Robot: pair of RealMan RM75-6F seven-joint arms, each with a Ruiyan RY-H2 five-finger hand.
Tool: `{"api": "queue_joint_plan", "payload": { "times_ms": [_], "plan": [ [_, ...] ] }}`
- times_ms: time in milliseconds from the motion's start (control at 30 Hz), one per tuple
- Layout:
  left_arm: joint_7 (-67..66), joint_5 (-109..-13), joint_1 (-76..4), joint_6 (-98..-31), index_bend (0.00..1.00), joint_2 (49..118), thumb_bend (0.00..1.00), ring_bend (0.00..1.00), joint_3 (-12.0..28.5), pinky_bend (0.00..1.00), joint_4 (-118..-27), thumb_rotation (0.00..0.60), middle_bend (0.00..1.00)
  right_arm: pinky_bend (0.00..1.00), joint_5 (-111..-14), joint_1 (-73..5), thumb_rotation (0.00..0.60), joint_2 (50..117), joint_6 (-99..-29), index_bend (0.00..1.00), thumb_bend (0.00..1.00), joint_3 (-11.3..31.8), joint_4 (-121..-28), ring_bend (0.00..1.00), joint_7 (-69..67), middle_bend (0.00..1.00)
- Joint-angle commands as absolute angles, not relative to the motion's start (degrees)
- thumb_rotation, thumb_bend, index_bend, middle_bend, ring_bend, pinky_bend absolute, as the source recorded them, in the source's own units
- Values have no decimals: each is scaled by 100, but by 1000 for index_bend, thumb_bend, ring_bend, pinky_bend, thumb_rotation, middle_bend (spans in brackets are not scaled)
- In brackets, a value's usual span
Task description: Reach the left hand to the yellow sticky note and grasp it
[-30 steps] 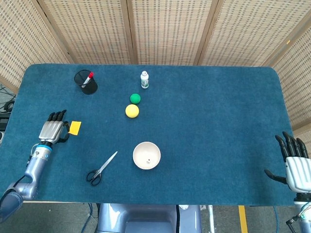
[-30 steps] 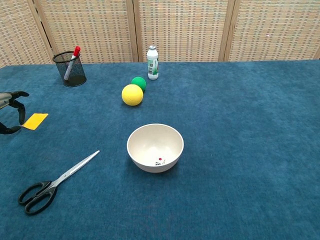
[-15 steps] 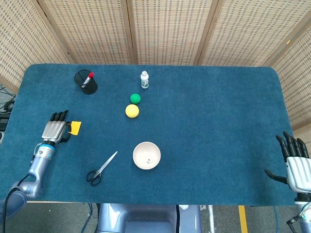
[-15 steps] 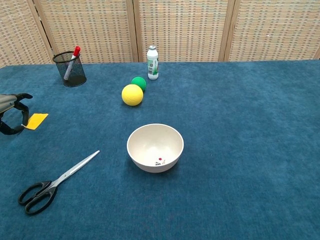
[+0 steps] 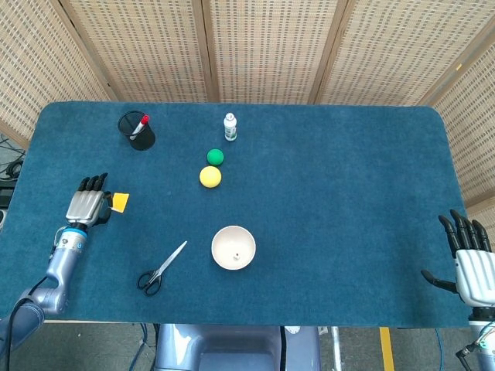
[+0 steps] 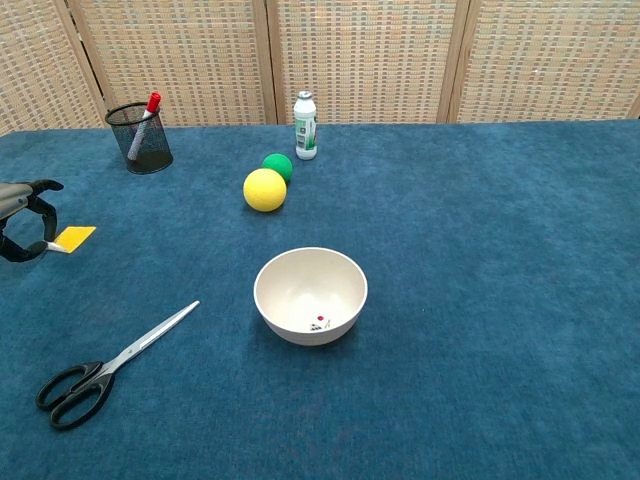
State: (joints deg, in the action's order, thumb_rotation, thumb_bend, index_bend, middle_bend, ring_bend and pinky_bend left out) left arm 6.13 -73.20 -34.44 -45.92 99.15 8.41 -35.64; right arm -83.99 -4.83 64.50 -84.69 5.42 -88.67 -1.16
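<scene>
The yellow sticky note (image 5: 121,202) (image 6: 78,237) lies on the blue table cloth near the left edge. My left hand (image 5: 87,204) (image 6: 24,222) is at the note's left side. Its thumb and a finger close over the note's left edge, which looks slightly raised in the chest view. The hand covers part of the note. At the table's front right corner my right hand (image 5: 470,260) hangs with fingers spread and holds nothing. It does not show in the chest view.
Black-handled scissors (image 5: 161,269) (image 6: 108,366) lie in front of the note. A white bowl (image 5: 233,247) (image 6: 310,295) sits mid-table. Behind it are a yellow ball (image 5: 210,177), a green ball (image 5: 215,157), a small bottle (image 5: 230,127) and a mesh pen cup (image 5: 137,131).
My left hand has moved slightly right onto the note and its thumb and finger have closed over the note's left edge. The right hand has not moved.
</scene>
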Motion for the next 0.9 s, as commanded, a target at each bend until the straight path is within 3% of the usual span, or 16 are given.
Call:
{"api": "queue_joint_plan", "payload": {
  "times_ms": [33, 233, 500, 700, 767, 900],
  "plan": [
    [576, -7268, -3515, -4583, 818, 9931, 513, 0, 920, 0, -3538, 600, 0, 0, -8397, -484, 600, 6451, -8465, 0, 0, 542, -8867, 0, -118, 0],
    [368, -7074, -3772, -4398, 855, 9959, 520, 0, 1150, 0, -3463, 600, 0, 0, -8401, -496, 600, 6460, -8439, 0, 0, 532, -8861, 0, -104, 0],
    [11, -6443, -4594, -3850, 855, 10123, 529, 0, 1856, 0, -3047, 600, 0, 0, -8293, -524, 600, 6485, -8347, 0, 0, 560, -8816, 0, -91, 0],
    [-92, -6258, -4749, -4016, 855, 10012, 499, 0, 2075, 0, -3180, 600, 0, 0, -8249, -544, 600, 6495, -8293, 0, 0, 570, -8787, 0, -103, 0],
    [-4, -6341, -4640, -4191, 793, 9809, 455, 0, 2035, 0, -3507, 600, 0, 0, -8252, -541, 600, 6491, -8302, 0, 0, 571, -8790, 0, -114, 0],
    [226, -6599, -4288, -4634, 327, 9214, 300, 0, 1891, 0, -4432, 600, 0, 0, -8276, -527, 600, 6478, -8340, 0, 0, 568, -8811, 0, -122, 0]
  ]
}}
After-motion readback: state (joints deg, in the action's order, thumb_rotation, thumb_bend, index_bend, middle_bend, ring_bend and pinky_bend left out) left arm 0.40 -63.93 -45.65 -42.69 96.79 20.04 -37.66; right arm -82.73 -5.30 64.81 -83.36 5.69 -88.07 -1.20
